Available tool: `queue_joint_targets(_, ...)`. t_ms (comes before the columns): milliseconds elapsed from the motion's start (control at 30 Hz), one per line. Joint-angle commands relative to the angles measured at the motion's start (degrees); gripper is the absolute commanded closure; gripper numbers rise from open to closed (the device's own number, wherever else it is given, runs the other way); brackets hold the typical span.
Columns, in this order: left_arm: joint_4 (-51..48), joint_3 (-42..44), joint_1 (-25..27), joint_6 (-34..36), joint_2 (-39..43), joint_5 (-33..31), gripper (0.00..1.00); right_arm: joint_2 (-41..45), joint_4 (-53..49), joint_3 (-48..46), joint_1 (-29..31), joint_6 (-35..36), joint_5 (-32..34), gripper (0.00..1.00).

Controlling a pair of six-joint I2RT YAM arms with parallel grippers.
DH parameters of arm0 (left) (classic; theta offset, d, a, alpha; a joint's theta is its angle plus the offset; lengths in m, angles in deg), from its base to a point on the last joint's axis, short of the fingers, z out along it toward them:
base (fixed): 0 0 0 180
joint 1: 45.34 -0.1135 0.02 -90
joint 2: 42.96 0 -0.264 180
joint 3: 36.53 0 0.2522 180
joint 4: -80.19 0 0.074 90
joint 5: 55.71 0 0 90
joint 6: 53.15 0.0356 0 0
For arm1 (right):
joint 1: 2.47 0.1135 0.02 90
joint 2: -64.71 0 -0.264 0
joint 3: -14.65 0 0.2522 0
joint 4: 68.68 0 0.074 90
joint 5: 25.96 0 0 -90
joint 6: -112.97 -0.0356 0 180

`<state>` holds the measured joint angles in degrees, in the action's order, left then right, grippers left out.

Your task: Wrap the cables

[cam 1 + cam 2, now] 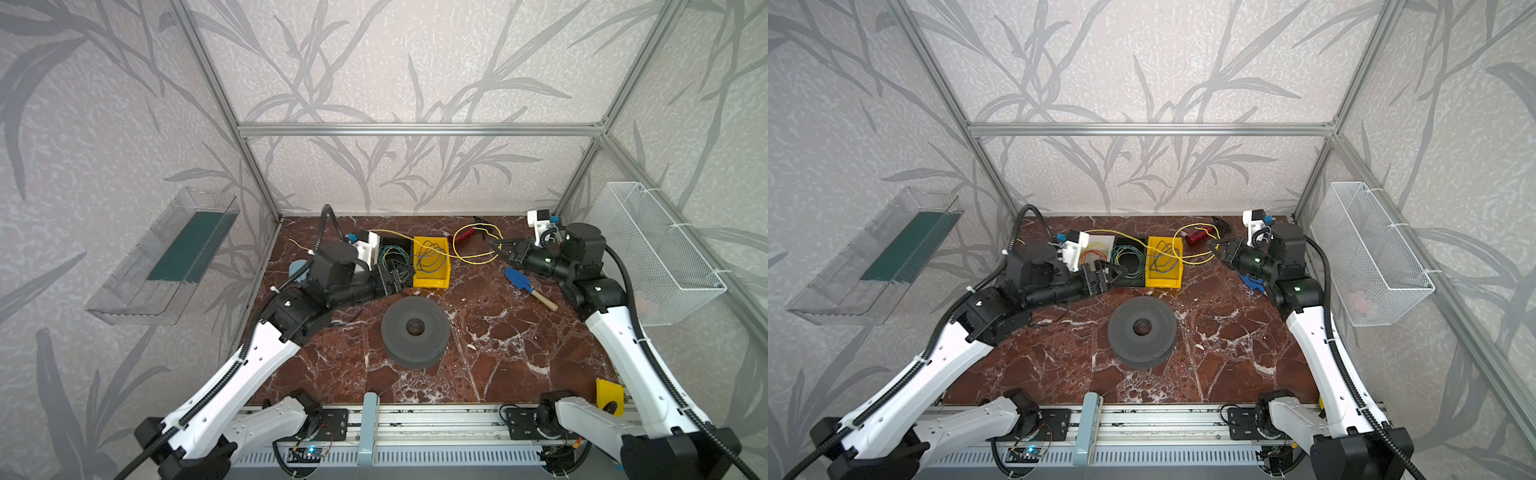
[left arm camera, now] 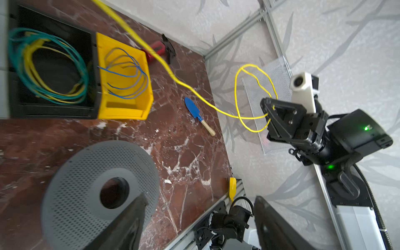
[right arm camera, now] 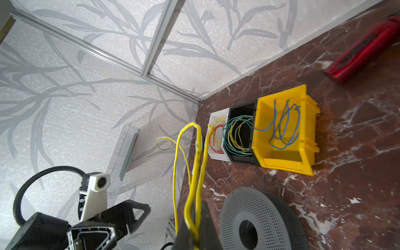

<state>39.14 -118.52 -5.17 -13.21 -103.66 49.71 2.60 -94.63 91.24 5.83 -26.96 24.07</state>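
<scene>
- Grey spool (image 1: 415,328) is lying nearest, mid-table.
- Left gripper (image 1: 400,279) is being held wide open, empty, just beside black bin (image 2: 54,112).
- Wire coils (image 2: 65,100) are sitting inside that bin.
- Yellow cable (image 2: 155,54) is being pinched in the closed right gripper (image 1: 496,246), above the table.
- From those jaws the cable is being strung over yellow bin (image 1: 442,280) towards the back left, with loose loops hanging by the right gripper.

Red-brown marble tabletop (image 1: 498,353) with yellow bin (image 1: 432,284), black bin (image 2: 52,113), grey spool (image 1: 392,334), blue trowel (image 1: 519,282)
</scene>
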Motion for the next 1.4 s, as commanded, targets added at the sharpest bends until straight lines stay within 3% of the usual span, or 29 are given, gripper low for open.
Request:
queue_joint_targets(0, 12.80, 1.92, 4.71, -2.55, -2.70, -9.17, 0.21, 1.60, 9.32, -0.95, 2.04, -6.18, 0.54, 1.00)
queue_joint_targets(200, 29.00, 7.40, 6.02, -2.28, -6.52, -12.76, 0.21, 3.89, 13.46, -3.89, 4.48, -11.68, -0.52, 1.00)
queue_joint_targets(367, 33.83, 7.66, 5.72, -1.14, -8.31, -14.10, 0.21, 5.45, 14.02, -5.82, 6.46, -12.91, -0.29, 1.00)
queue_joint_targets(533, 38.69, 8.90, 5.54, -1.49, -8.71, -11.25, 0.26, 6.38, 13.06, -7.99, 6.82, -12.72, 1.58, 1.00)
queue_joint_targets(633, 39.44, 11.49, 5.54, -2.73, -6.91, -12.58, 0.32, 6.21, 12.60, -7.59, 6.81, -11.88, 2.05, 1.00)
queue_joint_targets(767, 42.24, 15.85, 5.50, -3.81, -4.10, -15.83, 0.32, 5.39, 13.72, -6.87, 6.95, -11.99, 1.12, 1.00)
queue_joint_targets(1033, 39.61, 12.33, 4.28, -1.87, -6.41, -16.23, 0.33, 3.48, 18.11, -7.71, 10.38, -15.18, -2.13, 1.00)
queue_joint_targets(1367, 41.46, 13.75, 3.09, -4.65, -7.51, -16.22, 0.81, 4.34, 17.63, -8.75, 13.30, -14.35, -2.90, 1.00)
